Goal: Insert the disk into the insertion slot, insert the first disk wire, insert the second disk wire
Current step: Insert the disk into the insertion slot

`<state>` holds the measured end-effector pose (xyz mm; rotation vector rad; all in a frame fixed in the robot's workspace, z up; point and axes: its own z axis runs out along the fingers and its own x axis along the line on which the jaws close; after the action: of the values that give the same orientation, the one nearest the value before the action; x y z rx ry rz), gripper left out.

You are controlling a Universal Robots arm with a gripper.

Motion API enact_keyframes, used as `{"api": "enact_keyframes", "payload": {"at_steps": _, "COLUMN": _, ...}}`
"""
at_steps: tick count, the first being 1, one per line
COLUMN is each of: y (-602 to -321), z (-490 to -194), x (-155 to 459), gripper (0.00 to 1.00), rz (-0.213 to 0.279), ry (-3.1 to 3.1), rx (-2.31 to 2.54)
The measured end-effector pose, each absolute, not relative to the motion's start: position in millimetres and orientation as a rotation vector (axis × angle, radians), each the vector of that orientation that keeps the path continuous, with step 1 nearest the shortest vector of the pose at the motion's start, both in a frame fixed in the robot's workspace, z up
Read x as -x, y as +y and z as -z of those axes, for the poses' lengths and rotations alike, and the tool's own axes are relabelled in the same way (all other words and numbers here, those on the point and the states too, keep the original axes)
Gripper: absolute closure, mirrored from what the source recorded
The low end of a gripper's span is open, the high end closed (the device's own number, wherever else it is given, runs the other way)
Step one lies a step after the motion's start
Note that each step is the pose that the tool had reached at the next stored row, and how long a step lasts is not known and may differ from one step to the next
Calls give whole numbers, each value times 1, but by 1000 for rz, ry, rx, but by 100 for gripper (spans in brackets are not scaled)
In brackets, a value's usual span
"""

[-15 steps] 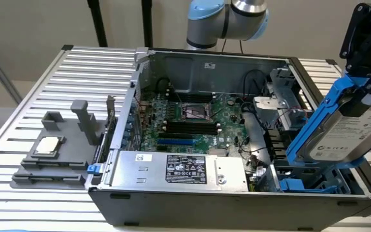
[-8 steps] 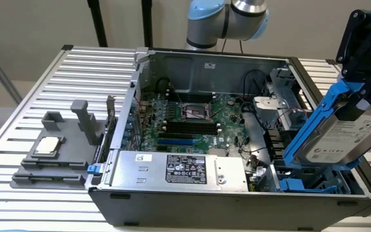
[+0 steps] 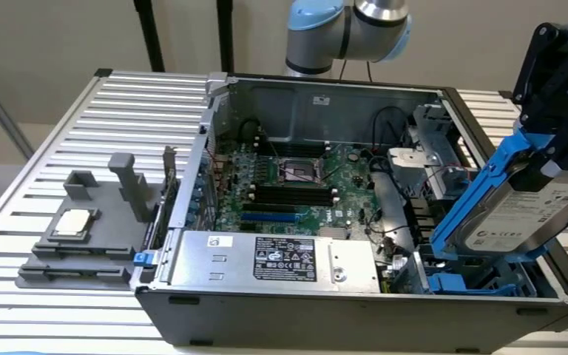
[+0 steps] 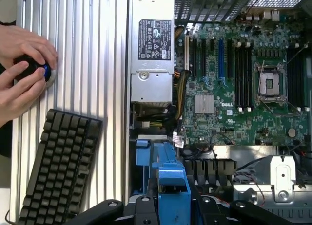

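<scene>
1. Fingers of the gripper clamp the disk by its upper end. It hangs tilted below them, with its lower end at the slot. We cannot tell whether the two are touching.
2. We judge the disk not yet seated.
3. We advise squaring the carrier with the slot, easing out the tilt, and pressing straight without loosening the grip.

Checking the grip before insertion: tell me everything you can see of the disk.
The disk is a flat silver-grey hard drive with a white printed label, clipped in a bright blue plastic carrier. It hangs steeply tilted, label showing, clamped by the black hand, its lower end over the insertion slot at the exterior view's right.
</scene>
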<state>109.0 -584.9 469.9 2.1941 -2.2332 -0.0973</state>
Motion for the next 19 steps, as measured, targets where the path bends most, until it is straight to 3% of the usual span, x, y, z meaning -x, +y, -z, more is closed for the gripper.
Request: {"api": "enact_keyframes", "payload": {"at_steps": 19, "y": -593, "z": -455, "x": -108, "gripper": 67, "rz": 111, "ry": -2236, "rx": -2202}}
